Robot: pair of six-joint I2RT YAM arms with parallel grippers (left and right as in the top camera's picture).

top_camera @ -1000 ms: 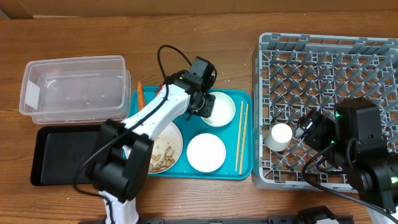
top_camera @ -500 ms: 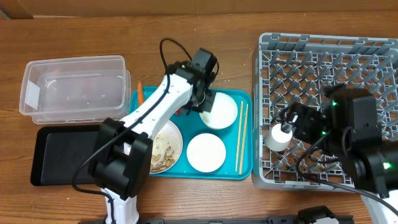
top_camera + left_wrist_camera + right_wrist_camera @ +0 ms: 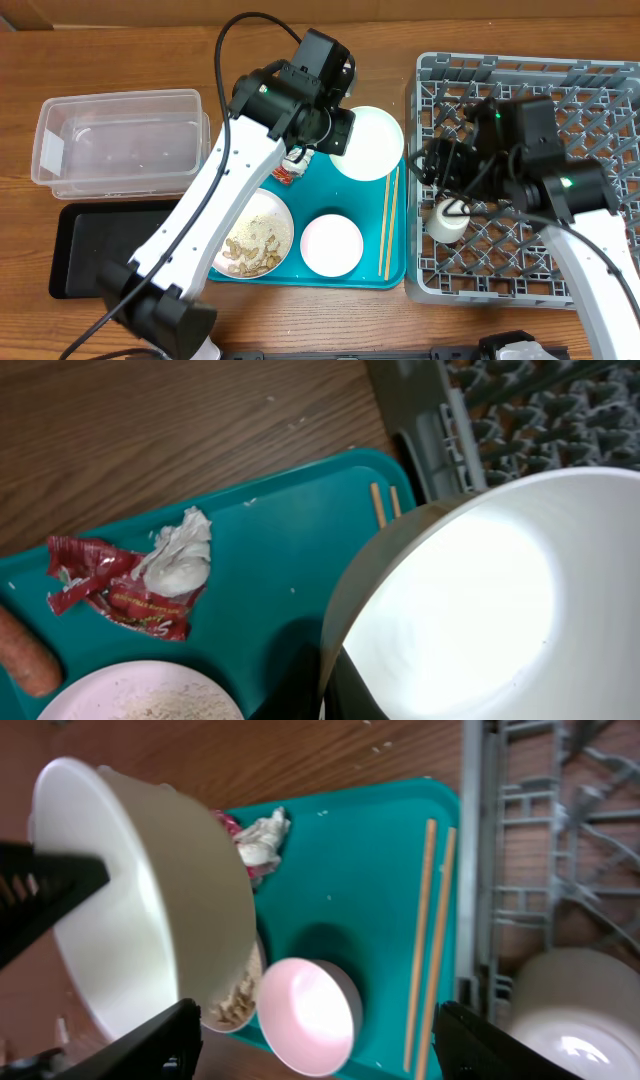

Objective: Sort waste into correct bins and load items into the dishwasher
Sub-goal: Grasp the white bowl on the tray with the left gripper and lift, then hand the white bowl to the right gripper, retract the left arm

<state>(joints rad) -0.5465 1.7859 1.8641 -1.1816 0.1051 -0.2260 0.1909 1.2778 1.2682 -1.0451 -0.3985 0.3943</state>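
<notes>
Now the left claw [image 3: 338, 130] grips the rim of a round white bowl [image 3: 367, 143], tilted. Right claw [image 3: 430, 165] gapes wide, empty; a small white cup [image 3: 447, 221] stands just beside it in the grey plastic lattice rack [image 3: 590, 80].

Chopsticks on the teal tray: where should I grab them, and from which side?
Grip the chopsticks near mid-length, coming straight down and closing across the pair. They lie flat, side by side, close to the teal tray's rim by the rack, with the pink bowl apart from them.
</notes>
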